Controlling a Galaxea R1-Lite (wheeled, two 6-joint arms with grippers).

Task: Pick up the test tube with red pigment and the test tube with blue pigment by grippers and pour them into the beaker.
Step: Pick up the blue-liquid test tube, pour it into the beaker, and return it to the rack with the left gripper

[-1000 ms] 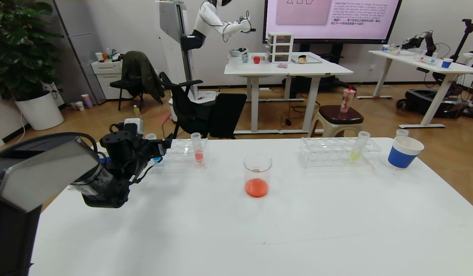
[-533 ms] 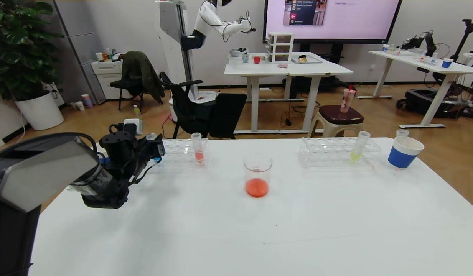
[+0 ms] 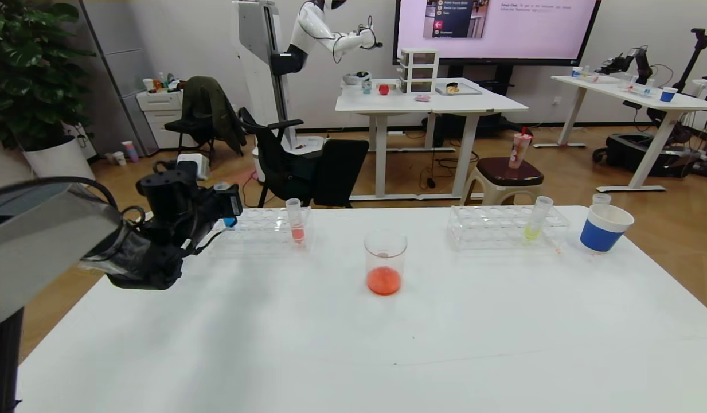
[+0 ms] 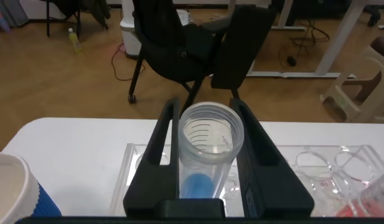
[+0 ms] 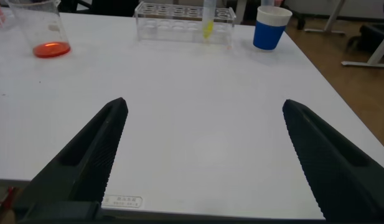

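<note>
My left gripper (image 3: 227, 205) is shut on the test tube with blue pigment (image 3: 229, 220) and holds it upright above the left end of the left clear rack (image 3: 267, 229). In the left wrist view the tube (image 4: 207, 146) sits between my gripper's (image 4: 204, 106) two black fingers, with blue liquid at its bottom. The beaker (image 3: 385, 261) stands mid-table with red-orange liquid in it. A tube with a little salmon-red liquid (image 3: 296, 221) stands in the left rack. No deep-red tube shows. My right gripper (image 5: 204, 104) is open and empty over the table's near right part.
A second clear rack (image 3: 502, 228) at the back right holds a yellow-liquid tube (image 3: 535, 221). A blue-and-white paper cup (image 3: 602, 229) stands to its right. Another such cup (image 4: 11, 193) stands by the left rack. The beaker also shows in the right wrist view (image 5: 45, 31).
My left gripper has risen with the blue tube, lifting it out of the rack. Nothing else has moved.
</note>
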